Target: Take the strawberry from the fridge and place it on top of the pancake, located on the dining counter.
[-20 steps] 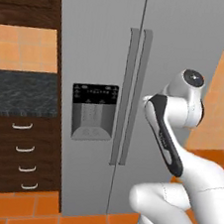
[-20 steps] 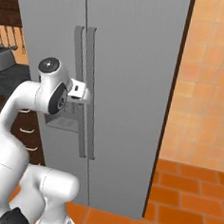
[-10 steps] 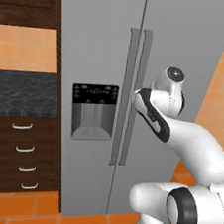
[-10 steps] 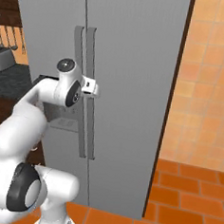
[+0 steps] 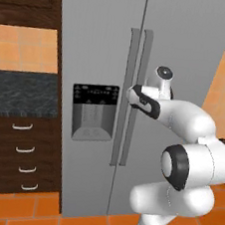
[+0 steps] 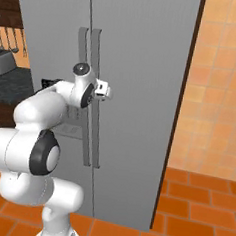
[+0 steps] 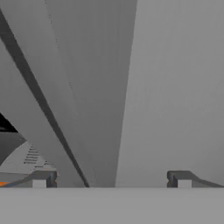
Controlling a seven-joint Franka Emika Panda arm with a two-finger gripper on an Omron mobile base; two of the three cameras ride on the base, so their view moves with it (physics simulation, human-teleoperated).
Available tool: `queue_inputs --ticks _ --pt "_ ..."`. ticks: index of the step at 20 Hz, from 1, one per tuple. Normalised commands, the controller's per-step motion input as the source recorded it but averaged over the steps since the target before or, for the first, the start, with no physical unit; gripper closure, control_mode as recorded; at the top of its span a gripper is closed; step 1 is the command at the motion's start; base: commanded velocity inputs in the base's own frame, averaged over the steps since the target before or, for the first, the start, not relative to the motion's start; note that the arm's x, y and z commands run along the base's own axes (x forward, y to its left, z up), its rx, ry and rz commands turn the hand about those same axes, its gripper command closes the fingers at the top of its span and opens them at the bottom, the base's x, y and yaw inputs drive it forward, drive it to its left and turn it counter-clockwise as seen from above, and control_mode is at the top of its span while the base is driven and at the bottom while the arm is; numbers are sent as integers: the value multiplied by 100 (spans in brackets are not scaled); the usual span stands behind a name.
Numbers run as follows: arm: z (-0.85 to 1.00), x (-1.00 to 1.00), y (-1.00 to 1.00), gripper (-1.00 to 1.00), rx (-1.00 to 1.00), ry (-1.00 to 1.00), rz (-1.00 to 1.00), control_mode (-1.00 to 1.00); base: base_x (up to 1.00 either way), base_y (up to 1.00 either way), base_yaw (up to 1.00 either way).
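Left base view: fridge [image 5: 103,43] doors closed; drawers [image 5: 20,160] beside.

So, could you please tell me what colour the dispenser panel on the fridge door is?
Black, above a grey recess; the dispenser panel on the fridge shows best in the left base view.

Orange tiled floor [image 5: 31,209] underfoot, running across the room. Standing straight on it: the tall grey fridge [image 5: 103,43], both doors shut, and the dark wood drawer cabinet [image 5: 13,156] pressed against its side. Topping that cabinet, a dark speckled countertop [image 5: 17,92]. In the right base view, a grey object [image 6: 3,61] sitting on that countertop, too cropped to name.
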Motion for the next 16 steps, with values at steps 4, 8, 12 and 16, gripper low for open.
queue_inputs --ticks 4,8,12,16 --pt "-18 68 0 -100 0 0 0 -100 0 0 0" --pt "-18 58 0 -100 0 0 0 -100 0 0 0" --pt "-16 36 2 -100 0 0 0 -100 0 0 0" --pt "-29 10 0 -100 0 -19 0 -100 0 0 0"
